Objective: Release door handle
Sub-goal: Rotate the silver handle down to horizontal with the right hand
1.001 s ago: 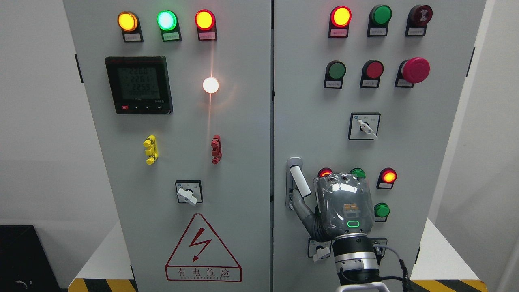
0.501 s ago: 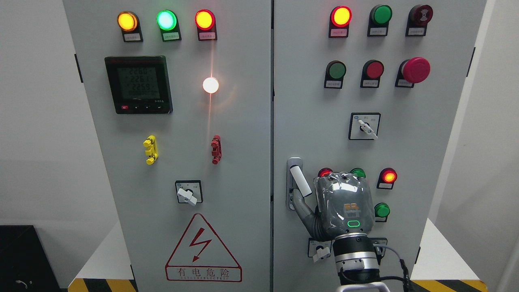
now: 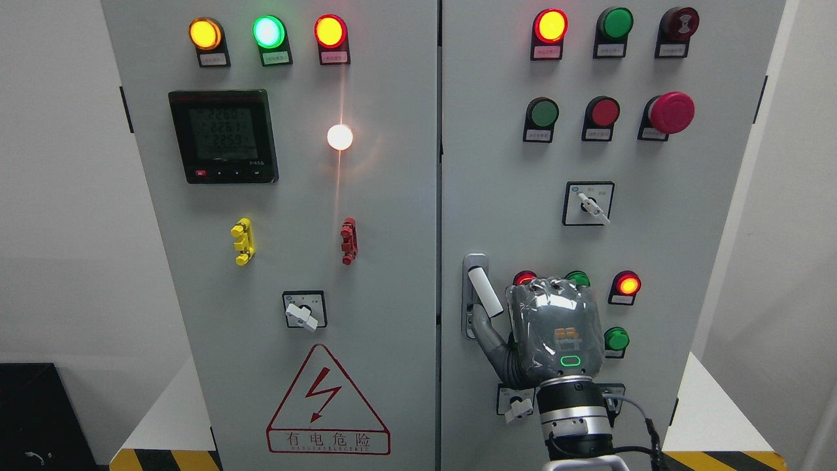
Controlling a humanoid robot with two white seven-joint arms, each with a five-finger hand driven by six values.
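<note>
The white door handle (image 3: 484,292) sits at the right cabinet door's (image 3: 497,163) left edge, tilted with its lower end swung rightward. The right hand (image 3: 556,327), the only one visible, lies just right of it, thumb reaching under the handle's lower end. Fingers are hidden behind the palm, so I cannot tell its grip.

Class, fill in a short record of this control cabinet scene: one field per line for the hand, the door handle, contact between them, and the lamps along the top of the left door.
hand: right hand, back toward the camera, in front of the right door
door handle: white lever, tilted
contact: thumb just under the lever; grip unclear
top-left lamps: amber lamp, green lamp, red lamp, all lit
</note>
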